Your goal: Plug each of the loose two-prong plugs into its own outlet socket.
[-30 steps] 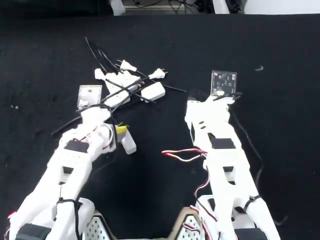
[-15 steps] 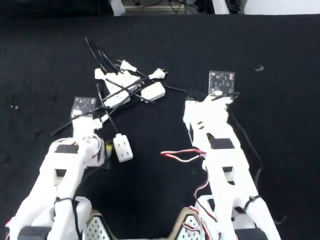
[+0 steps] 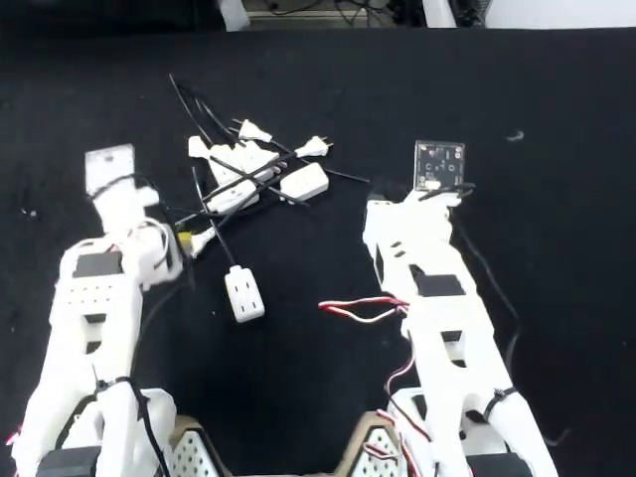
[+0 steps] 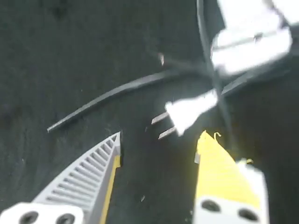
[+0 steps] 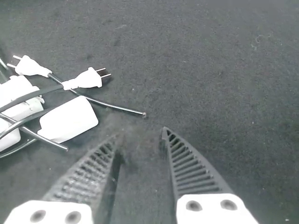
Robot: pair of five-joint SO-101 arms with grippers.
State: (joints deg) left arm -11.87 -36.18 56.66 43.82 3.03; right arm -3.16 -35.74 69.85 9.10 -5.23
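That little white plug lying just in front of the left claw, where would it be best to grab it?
Probably by the white body of the plug, behind the prongs, coming down from above with a finger on each side. It lies flat, its prongs pointing toward the open left gripper, so such a grip leaves them free for a socket.

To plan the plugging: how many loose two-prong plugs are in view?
3. One plug lies before the left gripper; two plugs lie at the far edge of the cord tangle, which may hide more.
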